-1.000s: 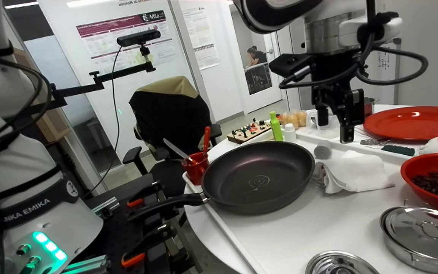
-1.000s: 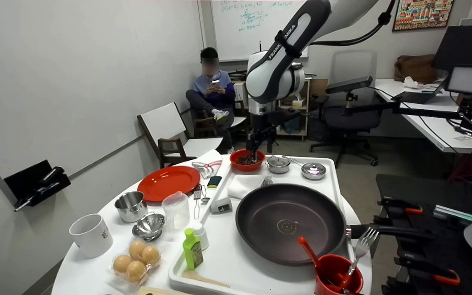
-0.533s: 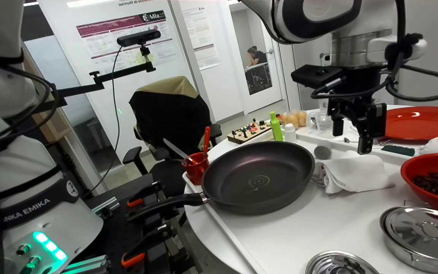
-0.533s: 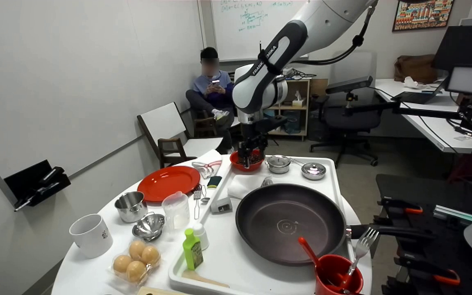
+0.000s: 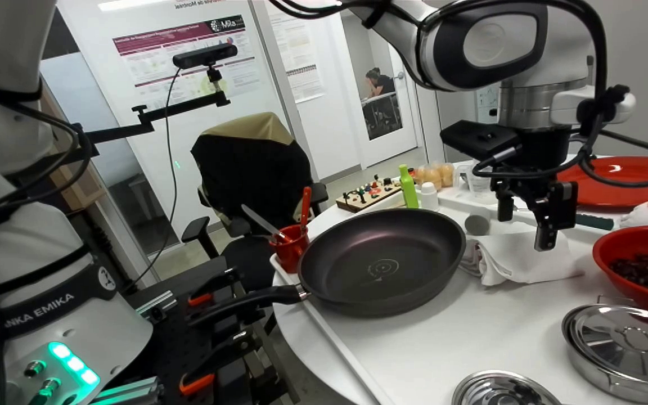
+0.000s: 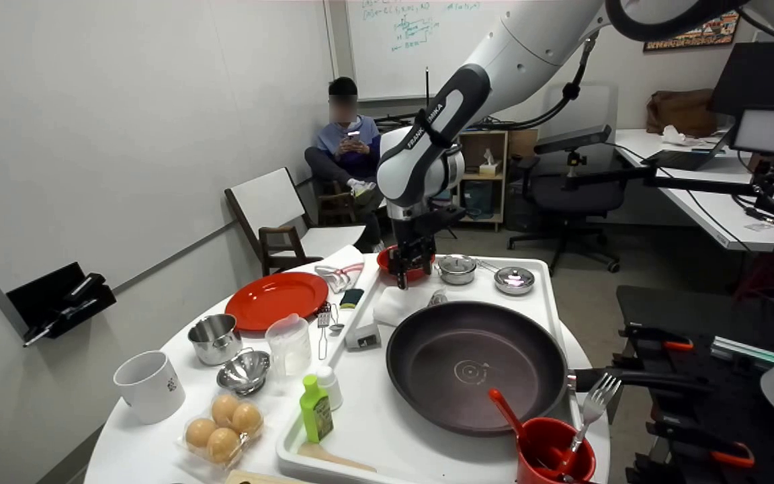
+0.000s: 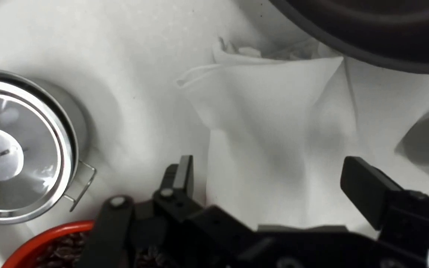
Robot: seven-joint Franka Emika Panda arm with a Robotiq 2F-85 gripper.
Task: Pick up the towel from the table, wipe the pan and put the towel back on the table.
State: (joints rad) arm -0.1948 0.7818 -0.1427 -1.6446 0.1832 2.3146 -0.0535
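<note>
Your pincer [image 7: 266,173] is spread wide, right above the white towel [image 7: 266,115]. Towel lies on the tray [image 6: 367,396], beside the pan [image 5: 403,247], further in from the tabletop [image 5: 315,344] edge that the pan's handle [image 5: 251,301] juts past.

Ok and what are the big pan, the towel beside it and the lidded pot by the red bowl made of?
The pan: likely metal with a dark nonstick coating, given its dull sheen. The towel: matte white cloth, perhaps cotton, from its soft folds. The lidded pot: polished metal, probably stainless steel, since it shows mirror-like highlights.
</note>
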